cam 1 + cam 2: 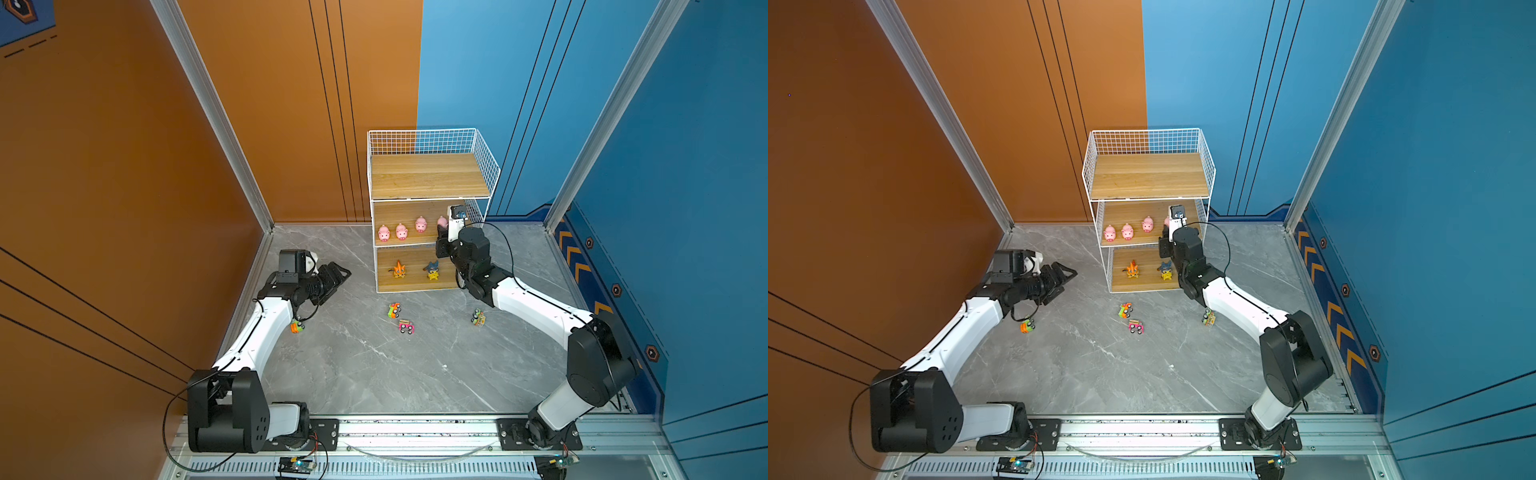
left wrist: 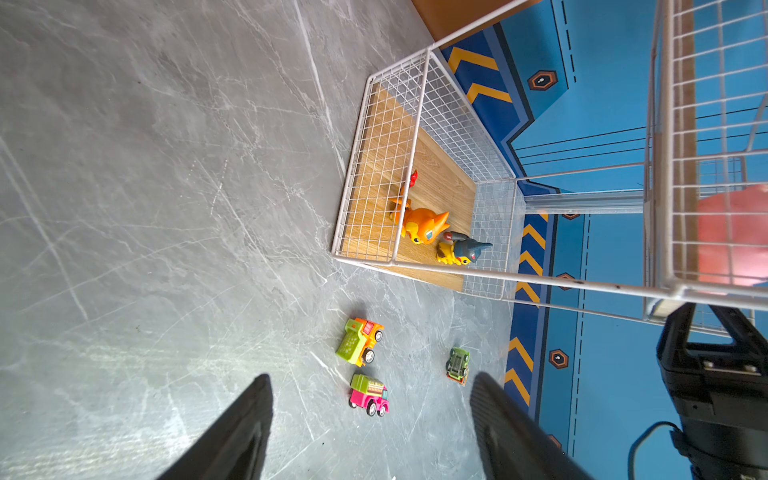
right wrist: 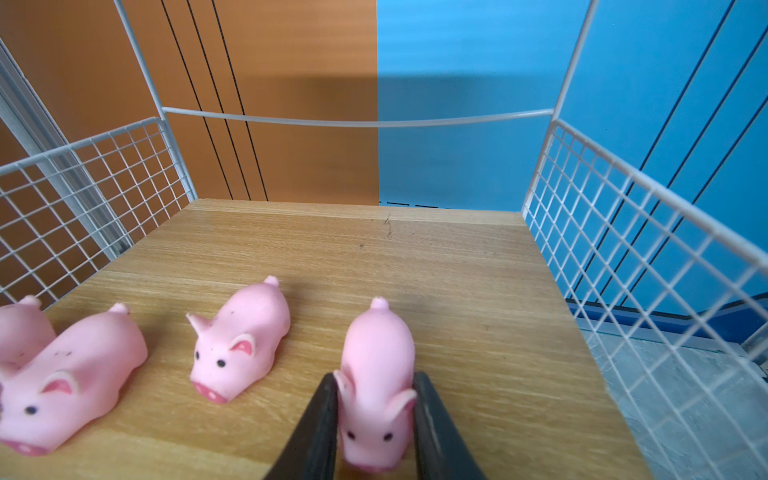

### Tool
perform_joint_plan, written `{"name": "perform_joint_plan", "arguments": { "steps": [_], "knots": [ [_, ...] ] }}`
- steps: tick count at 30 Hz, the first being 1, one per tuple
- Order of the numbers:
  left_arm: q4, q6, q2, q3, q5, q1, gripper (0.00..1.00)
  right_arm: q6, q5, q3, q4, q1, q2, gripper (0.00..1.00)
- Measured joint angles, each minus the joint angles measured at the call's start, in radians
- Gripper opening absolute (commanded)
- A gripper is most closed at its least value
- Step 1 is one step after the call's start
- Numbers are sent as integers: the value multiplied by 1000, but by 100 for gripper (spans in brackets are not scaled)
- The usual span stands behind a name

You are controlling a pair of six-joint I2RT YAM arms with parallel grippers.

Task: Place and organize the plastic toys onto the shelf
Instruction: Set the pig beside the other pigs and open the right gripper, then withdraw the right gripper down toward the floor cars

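Note:
The shelf [image 1: 428, 176] [image 1: 1148, 176] stands at the back of the floor. Three pink pigs [image 1: 383, 233] [image 1: 401, 231] [image 1: 421, 224] sit in a row on its middle board. A further pig [image 3: 376, 365] rests on that board at the right end, and my right gripper [image 3: 375, 376] is shut on its head, fingers against both ears. Several cars lie on the floor: green-orange [image 1: 394, 310] [image 2: 360, 341], pink [image 1: 406, 327] [image 2: 369, 395], green [image 1: 478, 317] [image 2: 458, 365], and orange [image 1: 296, 326] under my left forearm. My left gripper [image 1: 347, 272] [image 2: 372, 378] hangs open and empty left of the shelf.
An orange figure [image 1: 399, 270] and a blue-and-yellow figure [image 1: 432, 271] stand on the bottom board. The top board holds nothing. White wire grid [image 3: 623, 249] walls the shelf's sides. Orange and blue walls close in the grey marble floor [image 1: 374, 374].

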Motion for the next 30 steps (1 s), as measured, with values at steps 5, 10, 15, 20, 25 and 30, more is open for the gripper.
{"name": "perform_joint_plan", "arguments": {
  "steps": [5,10,15,20,25,30],
  "knots": [
    [0,0,0,0,0,0,76,3,0,0,0,0,0,42],
    [1,0,0,0,0,0,76,3,0,0,-1,0,-2,45],
    [1,0,0,0,0,1,76,3,0,0,-3,3,-35,53],
    [1,0,0,0,0,9,76,3,0,-32,-6,15,-133,58],
    [2,0,0,0,0,16,77,7,0,-109,-29,48,-245,61],
    [5,0,1,-2,0,21,77,31,9,-223,-108,98,-362,64]
  ]
}}
